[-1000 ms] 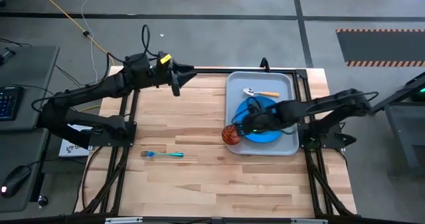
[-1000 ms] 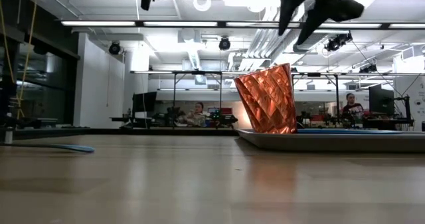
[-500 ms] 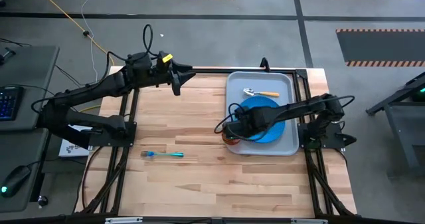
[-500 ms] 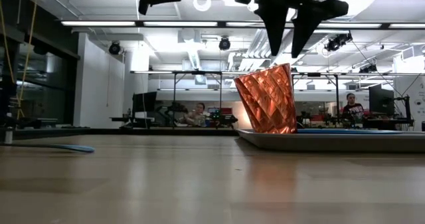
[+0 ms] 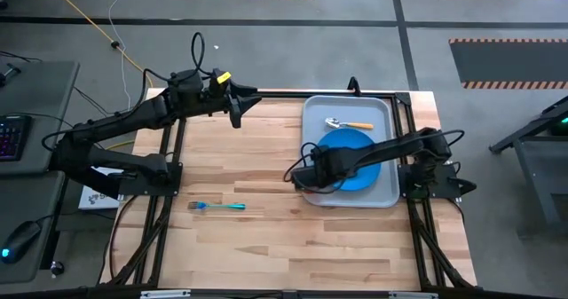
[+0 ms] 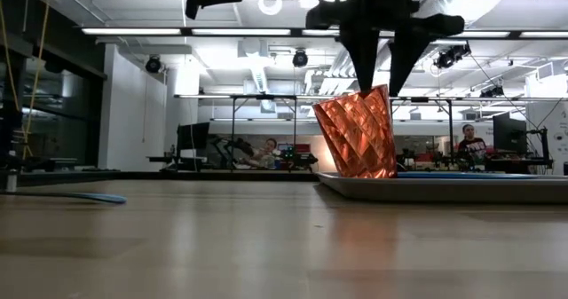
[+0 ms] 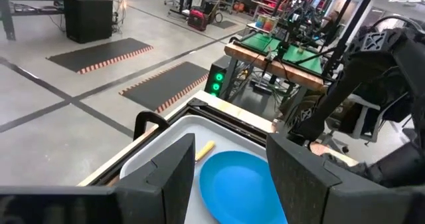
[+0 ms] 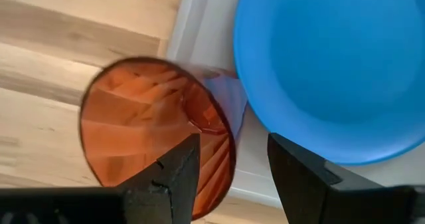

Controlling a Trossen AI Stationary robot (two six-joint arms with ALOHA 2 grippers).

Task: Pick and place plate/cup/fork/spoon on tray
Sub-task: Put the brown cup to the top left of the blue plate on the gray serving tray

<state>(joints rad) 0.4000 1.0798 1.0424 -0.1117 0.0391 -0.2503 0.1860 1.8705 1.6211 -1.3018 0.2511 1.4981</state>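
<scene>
A wooden counter point(image 5: 266, 237) seen from straight above, with a light grey tray point(image 5: 383, 111) lying toward its three o'clock side. On the tray rest the blue plate point(image 5: 366, 177) and, toward the twelve o'clock end, the spoon point(image 5: 348, 124) with its silver bowl and tan handle. The translucent red-orange cup point(image 6: 357, 132) stands tilted on the tray's nine o'clock rim, leaning outward over the counter, beside the plate's edge. The right gripper point(image 6: 377, 75) has come down a little within the last second: a second ago it was already over the cup, only slightly higher, and now its jaws stand apart, straddling the cup's upper rim, with no grip taken yet. That suggests the cup is the item in hand, and the likely next need is to close on its rim and set it squarely inside the tray; because it leans on the rim, a nudge could tip it off onto the counter. The fork point(image 5: 217, 207), teal-handled, lies alone on the counter toward seven o'clock, well apart from the tray, not yet placed. The left gripper point(image 5: 236, 104) waits raised over the counter's eleven o'clock corner, jaws apart and empty, unchanged over the same second.
</scene>
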